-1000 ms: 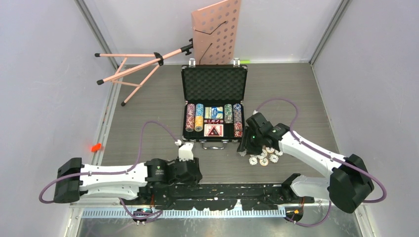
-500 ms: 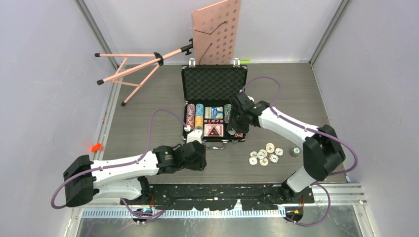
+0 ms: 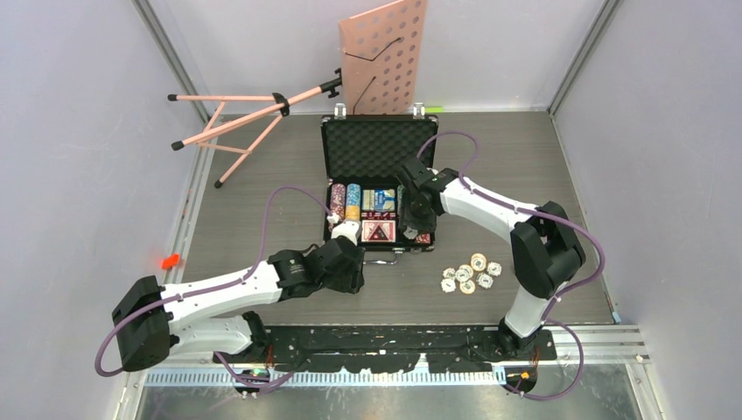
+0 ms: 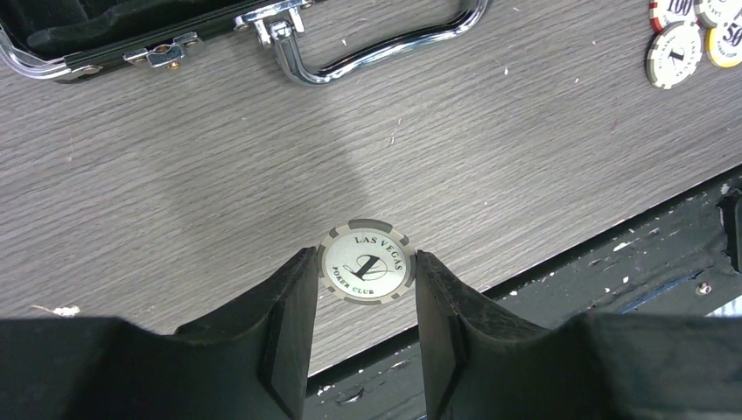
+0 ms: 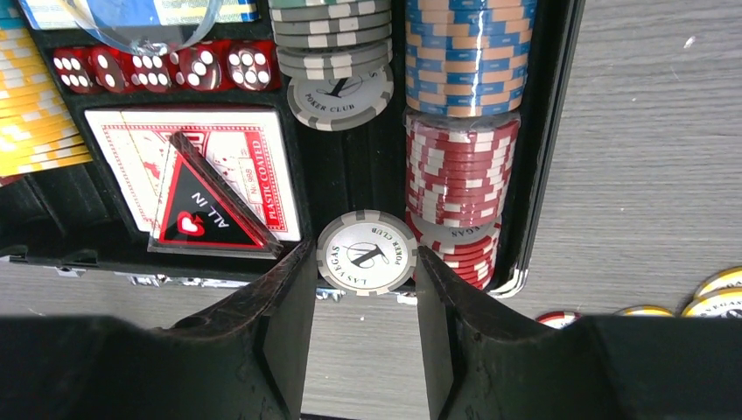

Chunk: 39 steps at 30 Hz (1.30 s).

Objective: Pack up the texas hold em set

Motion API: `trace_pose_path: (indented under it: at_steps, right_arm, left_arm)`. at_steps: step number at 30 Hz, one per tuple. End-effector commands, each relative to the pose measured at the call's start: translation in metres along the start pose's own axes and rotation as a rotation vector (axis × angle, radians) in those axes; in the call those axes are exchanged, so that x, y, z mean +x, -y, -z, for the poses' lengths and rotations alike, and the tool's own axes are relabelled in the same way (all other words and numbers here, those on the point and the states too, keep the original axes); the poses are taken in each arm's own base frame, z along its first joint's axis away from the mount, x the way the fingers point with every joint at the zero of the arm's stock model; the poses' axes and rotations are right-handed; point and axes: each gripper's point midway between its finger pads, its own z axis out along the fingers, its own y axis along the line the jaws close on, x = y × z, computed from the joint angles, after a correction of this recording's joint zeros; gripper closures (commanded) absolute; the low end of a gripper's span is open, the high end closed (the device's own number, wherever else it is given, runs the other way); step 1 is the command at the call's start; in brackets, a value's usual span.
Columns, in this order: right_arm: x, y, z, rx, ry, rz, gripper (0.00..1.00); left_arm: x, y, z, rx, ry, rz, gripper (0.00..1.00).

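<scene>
Right arm: was down over the loose chips (image 3: 471, 273) on the counter (image 3: 262, 192) 1.0 s ago. It has since swung across to the open case (image 3: 378, 149). The right gripper (image 5: 366, 254) now sits over the case's front right corner, just beside the red chip stack (image 5: 455, 175), pinching a grey chip (image 5: 367, 252).

Left arm: was already stretched out to the front of the case and has since shifted only slightly. The left gripper (image 4: 366, 262) is now over the counter near the case handle (image 4: 385, 55), clamping another grey chip (image 4: 366, 261).
</scene>
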Motion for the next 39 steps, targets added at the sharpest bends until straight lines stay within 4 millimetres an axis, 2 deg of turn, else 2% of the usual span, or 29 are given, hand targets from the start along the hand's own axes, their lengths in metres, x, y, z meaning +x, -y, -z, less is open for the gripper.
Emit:
trace_pose_path:
  at_steps: [1, 8, 17, 19, 21, 25, 29, 32, 39]
  right_arm:
    - [-0.001, -0.005, 0.014, -0.014, -0.027, 0.05, 0.57]
    - [0.01, -0.005, 0.029, -0.029, -0.063, 0.086, 0.56]
    - [0.011, -0.018, 0.02, -0.032, -0.074, 0.106, 0.55]
    - [0.011, -0.02, 0.017, -0.028, -0.078, 0.111, 0.51]
    - [0.012, -0.02, 0.015, -0.016, -0.081, 0.117, 0.39]
    - [0.014, -0.019, 0.015, -0.002, -0.076, 0.132, 0.28]
    - [0.01, -0.018, 0.023, 0.0, -0.046, 0.128, 0.22]
    - [0.005, -0.019, 0.034, -0.015, -0.015, 0.124, 0.22]
    - [0.002, -0.025, 0.063, -0.087, 0.044, 0.149, 0.4]
  left_arm:
    - [-0.023, 0.014, 0.007, 0.057, 0.052, -0.014, 0.77]
    - [-0.027, 0.016, 0.007, 0.063, 0.058, -0.023, 0.78]
    - [-0.023, 0.013, 0.007, 0.067, 0.051, -0.021, 0.78]
    - [-0.022, 0.012, 0.008, 0.067, 0.053, -0.02, 0.78]
    - [-0.02, 0.011, 0.008, 0.069, 0.05, -0.017, 0.78]
    - [-0.016, 0.01, 0.008, 0.076, 0.044, -0.016, 0.78]
    - [-0.017, 0.011, 0.007, 0.077, 0.045, -0.017, 0.78]
    - [-0.019, 0.012, 0.007, 0.08, 0.051, -0.022, 0.78]
    - [-0.033, 0.019, 0.009, 0.107, 0.092, -0.032, 0.78]
